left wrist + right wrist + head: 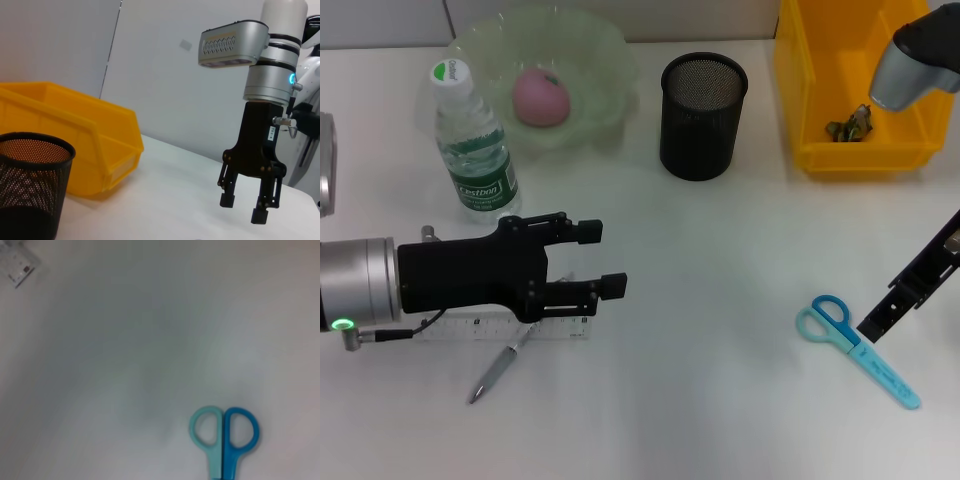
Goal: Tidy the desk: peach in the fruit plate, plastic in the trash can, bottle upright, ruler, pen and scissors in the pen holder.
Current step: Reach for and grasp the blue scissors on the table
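Pen [496, 370] lies by the ruler [500, 328] under the released left pincer [598, 260]; right pincer [245, 208], released, hovers over scissors [860, 349].

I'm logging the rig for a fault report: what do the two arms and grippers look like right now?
The left gripper is matte black with blocky parallel fingers, on a silver cylindrical wrist with a green light and a thin cable. The right gripper is the same black two-finger type, below a silver wrist with black bands, a cyan light and a grey camera module.
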### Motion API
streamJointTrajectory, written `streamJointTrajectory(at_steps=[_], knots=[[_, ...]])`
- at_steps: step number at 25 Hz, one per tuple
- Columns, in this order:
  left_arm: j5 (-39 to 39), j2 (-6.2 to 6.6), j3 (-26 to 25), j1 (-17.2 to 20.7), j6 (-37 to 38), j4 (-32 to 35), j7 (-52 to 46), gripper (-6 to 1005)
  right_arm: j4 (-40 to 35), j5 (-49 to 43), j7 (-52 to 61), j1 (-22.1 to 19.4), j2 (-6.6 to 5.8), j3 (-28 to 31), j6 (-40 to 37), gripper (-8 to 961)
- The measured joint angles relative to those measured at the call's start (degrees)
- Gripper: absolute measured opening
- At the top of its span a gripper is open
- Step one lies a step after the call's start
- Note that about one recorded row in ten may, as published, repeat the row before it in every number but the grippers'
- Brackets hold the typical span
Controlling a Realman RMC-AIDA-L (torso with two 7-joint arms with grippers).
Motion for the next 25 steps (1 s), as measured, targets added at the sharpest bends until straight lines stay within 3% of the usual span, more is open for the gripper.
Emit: streamJointTrajectory(at_steps=[10, 25], knots=[[-3.03, 0.00, -0.43, 0.00, -3.13, 0.00, 0.00, 785, -1.73, 11.25, -5.25, -4.10, -0.02, 0.57, 6.82, 739], [-3.06, 0.09, -0.29, -1.17, -4.08, 0.04, 0.06, 785, -0.87, 4.76, -0.88, -1.80, 0.03, -0.60, 4.32, 737]])
